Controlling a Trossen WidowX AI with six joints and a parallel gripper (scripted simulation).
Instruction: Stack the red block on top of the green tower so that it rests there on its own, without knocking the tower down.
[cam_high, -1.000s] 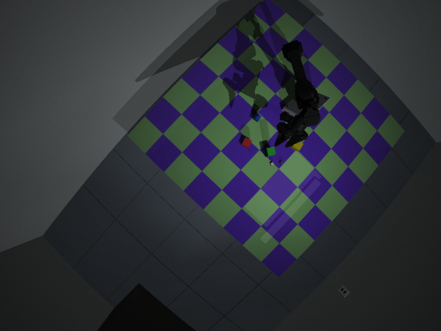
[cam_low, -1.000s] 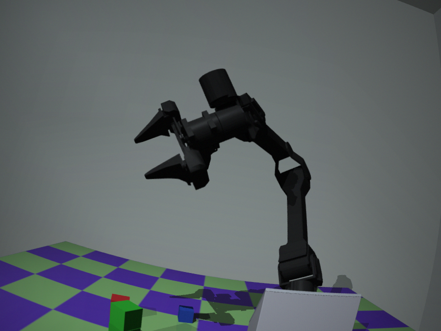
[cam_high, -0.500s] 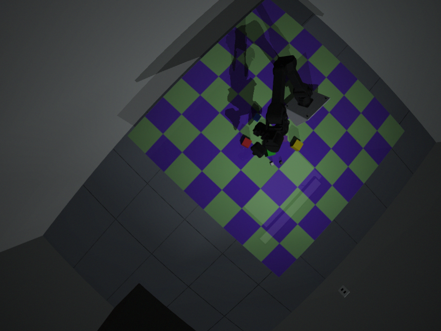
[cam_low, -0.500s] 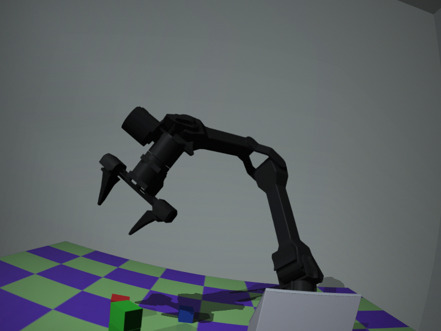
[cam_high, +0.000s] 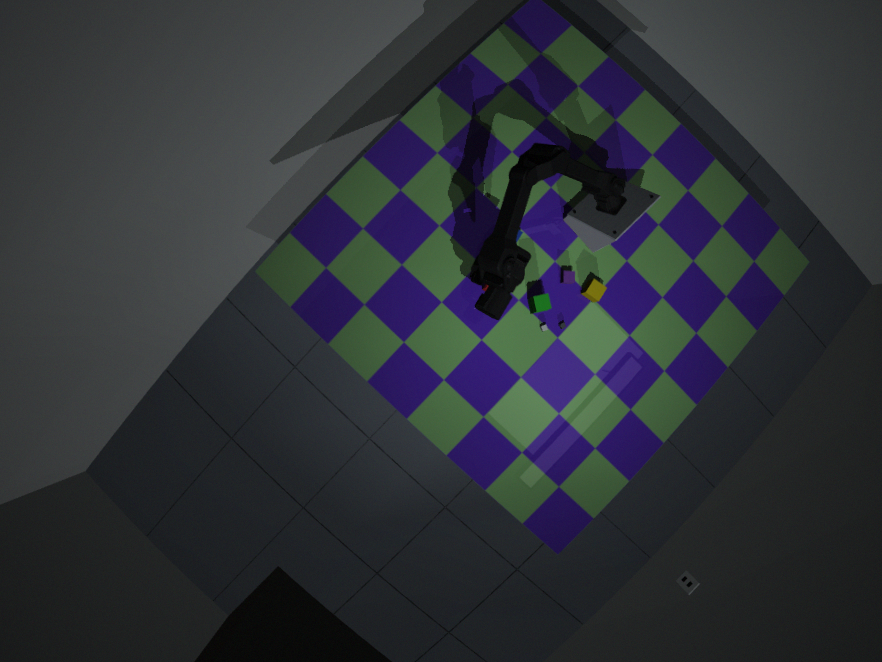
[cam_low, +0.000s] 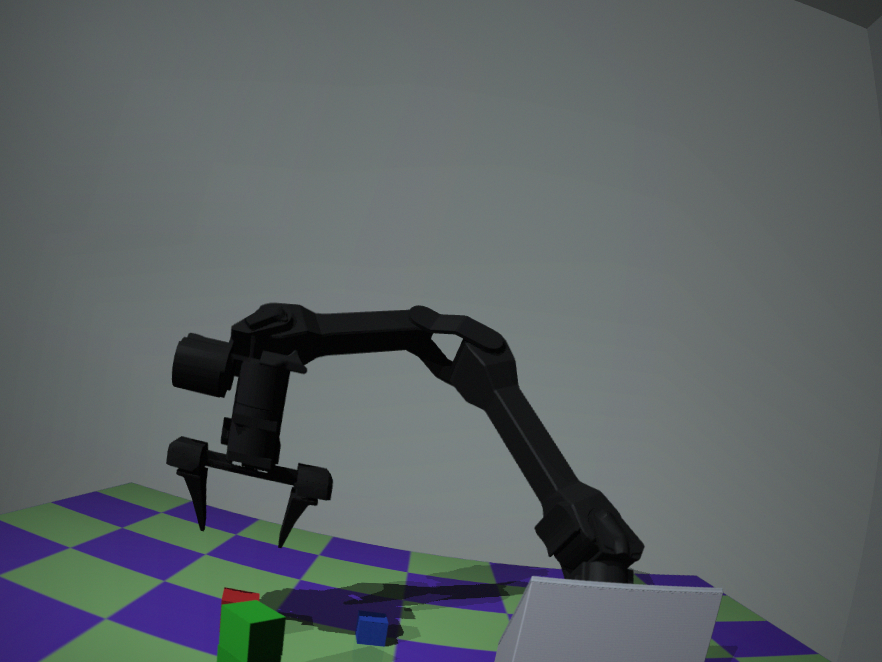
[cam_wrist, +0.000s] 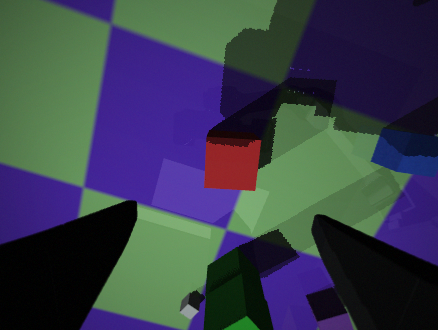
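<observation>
Step in hand, approach: my gripper (cam_low: 240, 538) hangs wide open and empty above the red block (cam_wrist: 232, 164), which sits on the floor (cam_low: 85, 570) beside the green tower (cam_low: 250, 631); next, descend and straddle it.

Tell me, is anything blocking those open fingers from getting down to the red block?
Nothing visible does. The gripper hangs open and empty above the floor, and in the wrist view the red block sits in plain sight ahead of the fingers. The green tower stands apart from it, nearer the camera.
</observation>
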